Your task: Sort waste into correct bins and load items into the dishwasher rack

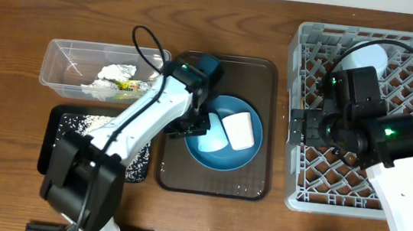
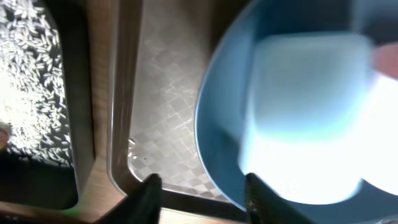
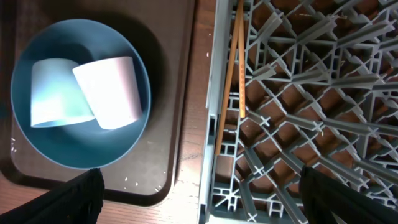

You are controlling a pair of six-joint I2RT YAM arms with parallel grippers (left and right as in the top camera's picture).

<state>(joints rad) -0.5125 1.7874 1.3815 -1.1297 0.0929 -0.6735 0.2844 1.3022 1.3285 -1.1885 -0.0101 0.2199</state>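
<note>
Left pincer [image 2: 204,198] is open, fingers spread with nothing between them, low over the brown serving tray [image 1: 176,168]. Light-blue cup [image 2: 305,112] lies on its side just ahead of the tips, on the blue plate [image 1: 225,161]; the spread looks set to straddle the cup wall. Pink cup [image 1: 240,129] is also tipped over, touching the light-blue cup on the side away from this pincer. Both sit inside the plate, so they likely have to go before it can be lifted. Off to the pincer's side, past the tray rim: black tray [image 1: 52,134] with rice grains [image 1: 92,122], and a clear tub [image 1: 63,54] holding the crumpled napkin [image 1: 115,73] and yellow-green wrapper [image 1: 127,86]. Waste looks sorted; the carrot's tip is visible on the black tray. Right pincer [image 3: 214,199] is wide open, holds nothing and hovers over the edge of the dishwasher rack [image 3: 311,93]. Chopsticks [image 3: 231,74] lie just ahead of it along the rack's edge channel, caught between ribs so they don't drop through. Plate and cups are well off to its tray side. Judged step: grab the light-blue cup; rack loading partly done.
</note>
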